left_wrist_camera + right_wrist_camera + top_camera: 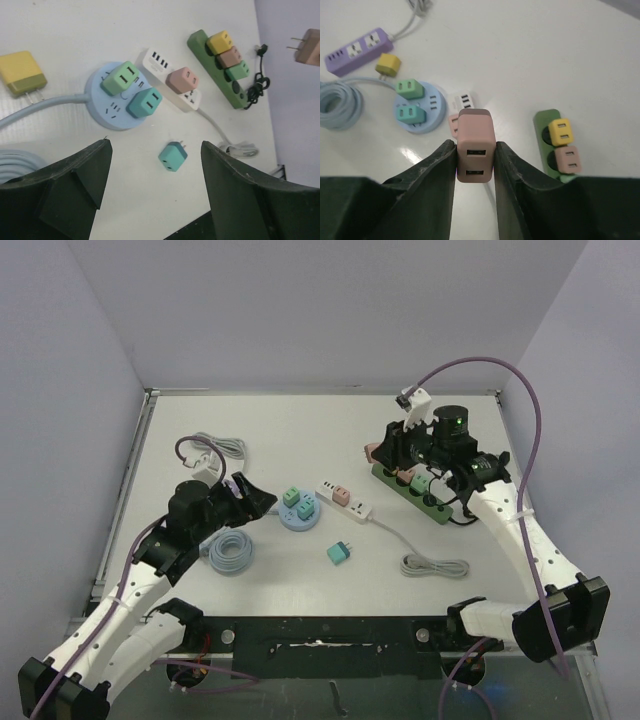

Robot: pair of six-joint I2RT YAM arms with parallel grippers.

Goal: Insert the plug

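Your right gripper (475, 165) is clenched on the pink plug (475, 132), raised by the far-right green strip (543, 119) for lining up (presumably its destination). Your left gripper (156, 150) hangs released, out of the way, left of the blue hub (100, 107).

The left arm (115, 615) and the right arm (528, 540) are built of smooth white link shells joined by black cylindrical joint housings, each with a blocky black housing at its near end. One purple cable (480, 362) arcs along the right arm and a second purple cable (186, 446) curls at the left wrist, while a small green light (447, 422) glows on the right wrist's black housing. The left end effector (258, 498) and right end effector (476, 150) have broad, matt, dark fingers (75, 190) tapering to blunt wedges.
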